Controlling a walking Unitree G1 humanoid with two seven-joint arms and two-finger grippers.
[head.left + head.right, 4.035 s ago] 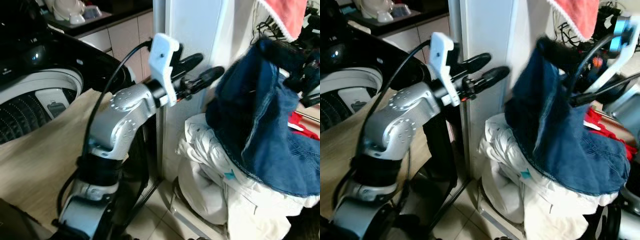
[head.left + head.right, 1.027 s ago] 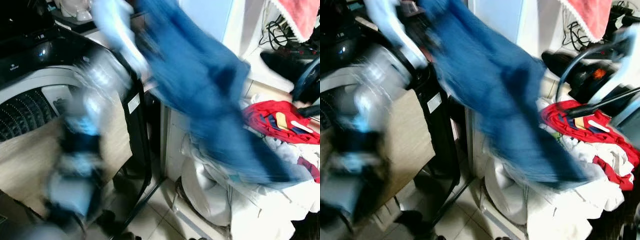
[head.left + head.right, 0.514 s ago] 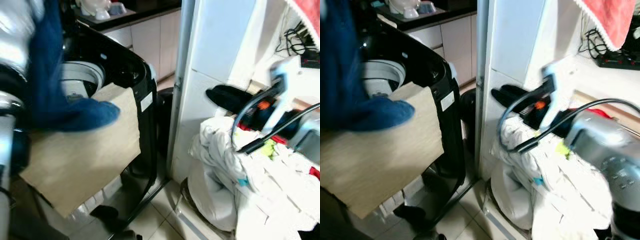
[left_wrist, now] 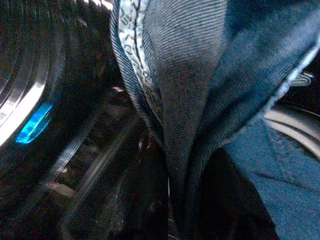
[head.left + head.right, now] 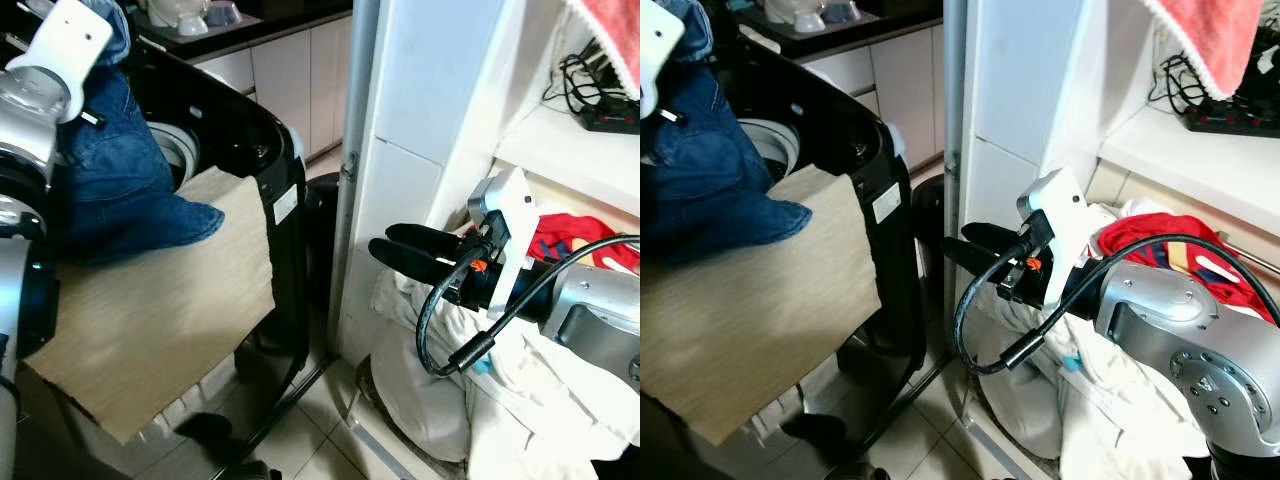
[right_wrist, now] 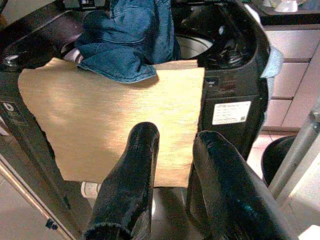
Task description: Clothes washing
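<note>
Left gripper (image 5: pixel 95 15), at 10 o'clock, clenches blue jeans (image 5: pixel 115 180) over washing machine (image 5: pixel 255 130); right gripper (image 5: pixel 392 247) empty, fingers parted.

A blue denim garment (image 5: pixel 120 190) hangs at ten o'clock over the black top-loading washing machine (image 5: pixel 262 160), on its tan cardboard sheet (image 5: pixel 150 320), with a white laundry heap (image 5: pixel 480 400) at four o'clock.
</note>
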